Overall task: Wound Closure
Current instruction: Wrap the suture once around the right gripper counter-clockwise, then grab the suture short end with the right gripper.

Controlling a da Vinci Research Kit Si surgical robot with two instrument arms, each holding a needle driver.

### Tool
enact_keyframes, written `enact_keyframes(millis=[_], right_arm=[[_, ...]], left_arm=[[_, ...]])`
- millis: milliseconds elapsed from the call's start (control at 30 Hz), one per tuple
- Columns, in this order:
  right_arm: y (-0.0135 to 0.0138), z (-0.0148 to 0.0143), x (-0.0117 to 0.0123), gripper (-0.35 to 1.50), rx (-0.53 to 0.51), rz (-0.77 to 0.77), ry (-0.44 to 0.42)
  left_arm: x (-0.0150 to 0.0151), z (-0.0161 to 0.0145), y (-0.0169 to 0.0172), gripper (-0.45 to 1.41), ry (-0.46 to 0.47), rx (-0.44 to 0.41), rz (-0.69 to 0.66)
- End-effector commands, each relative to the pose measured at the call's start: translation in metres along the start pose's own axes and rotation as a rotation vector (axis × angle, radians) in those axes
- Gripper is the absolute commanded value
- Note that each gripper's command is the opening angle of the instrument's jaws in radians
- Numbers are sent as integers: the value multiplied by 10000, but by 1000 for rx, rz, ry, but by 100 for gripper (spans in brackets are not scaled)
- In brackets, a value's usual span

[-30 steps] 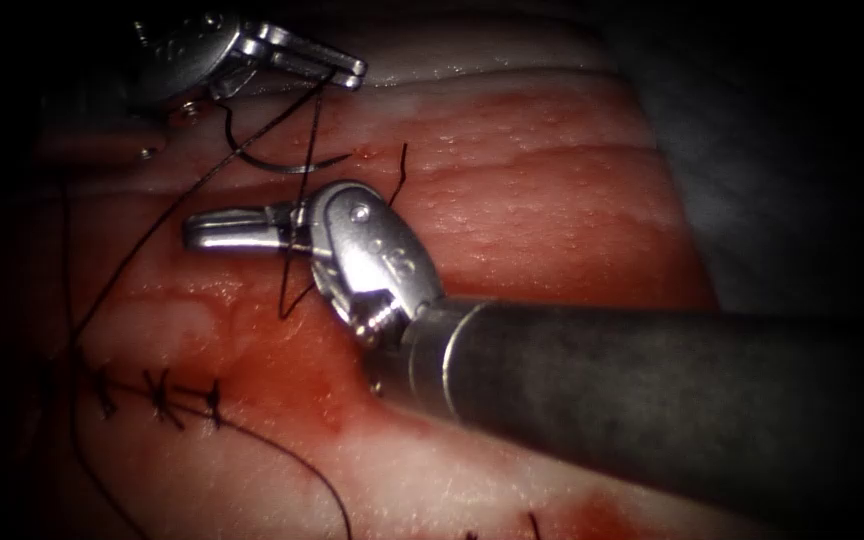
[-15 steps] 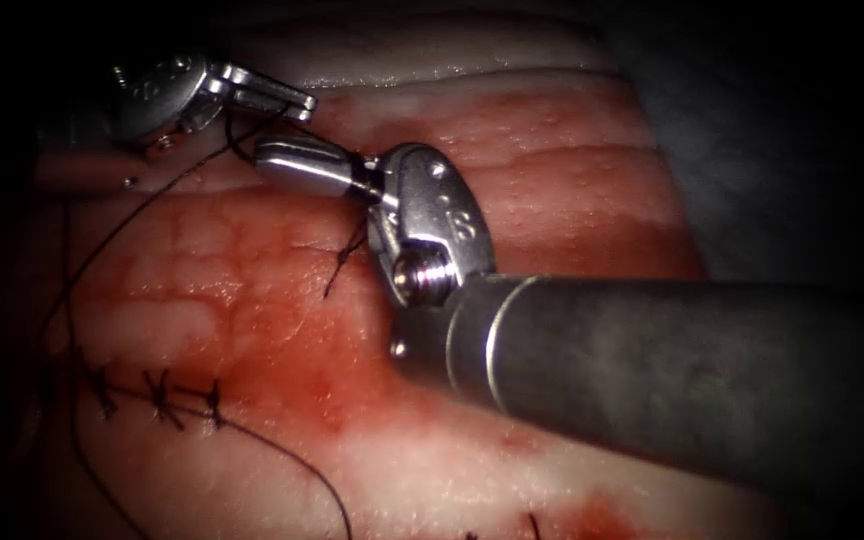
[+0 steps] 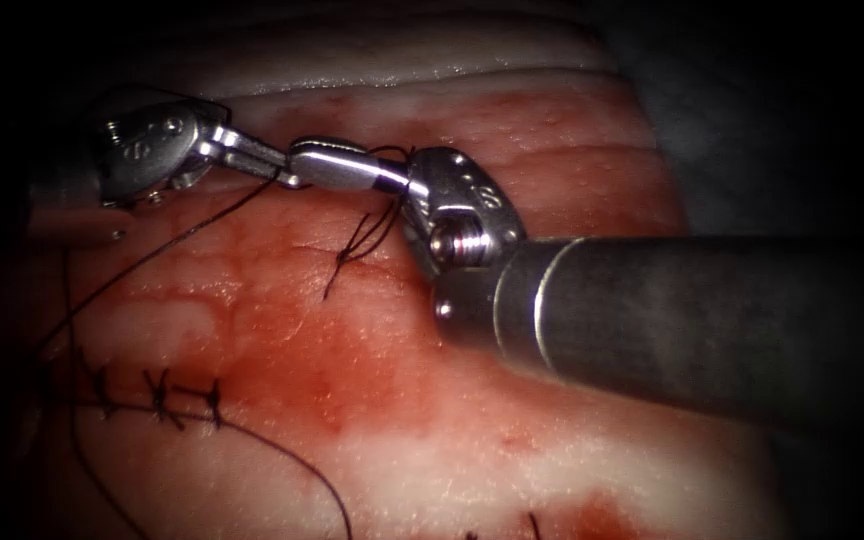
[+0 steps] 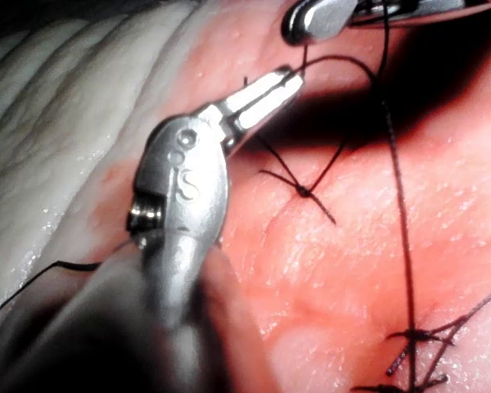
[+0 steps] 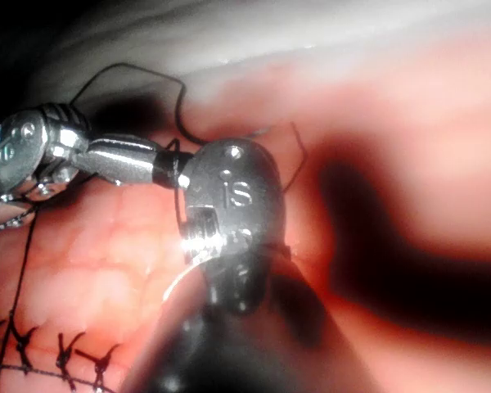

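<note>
My left tool (image 3: pixel 270 168) (image 4: pixel 272 86) reaches in from the upper left, its jaws shut on the dark thread (image 3: pixel 152 245) that trails down to the left. My right tool (image 3: pixel 337 165) (image 5: pixel 123 160) points left, tip to tip with the left one. Its jaws look shut, with thread wound around them (image 3: pixel 394 158) near the hinge. From those loops a strand drops to a knot (image 3: pixel 342 258) (image 4: pixel 303 191) on the tissue (image 3: pixel 552 150), right of the stitched cut.
Finished stitches (image 3: pixel 157 395) (image 5: pixel 65 356) cross the cut at the lower left, and a long loose strand (image 3: pixel 292 465) curves away from them. Red fluid (image 3: pixel 332 390) wets the tissue. The right tool's thick shaft (image 3: pixel 702 320) spans the right half.
The right tool has risen and swung right with thread wound around its jaws. The left tool has come down to meet its tip. The needle seen under the left tool earlier now lies behind the tools' jaws.
</note>
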Motion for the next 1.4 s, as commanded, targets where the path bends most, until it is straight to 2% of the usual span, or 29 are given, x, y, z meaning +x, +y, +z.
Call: enact_keyframes(millis=[33,233,333,433,600,767,900,1000,1400], right_arm=[[6,5,-10,-35,-49,8,0],[21,-11,-26,-35,-266,-24,-72],[29,-19,-29,-27,-314,-16,-77],[39,-28,-30,-10,-364,-16,-55],[49,-35,-41,47,-454,17,-67],[52,-43,-57,71,-520,19,-66],[54,-53,-61,69,-549,18,-45],[56,-59,-64,56,-577,31,-28],[78,-63,-66,66,-621,36,-18]], left_arm=[[-8,6,-3,-45,-2,-1,0],[-19,22,11,-45,-9,-6,-6],[-21,26,18,-45,-14,-8,-6],[-24,32,24,-45,-19,-9,-5],[-28,44,24,-45,-25,2,-6],[-34,55,15,-45,-38,3,-7],[-41,60,6,-45,-50,3,-8],[-47,60,0,-45,-53,5,-13],[-63,52,-5,-45,-79,14,-26]])
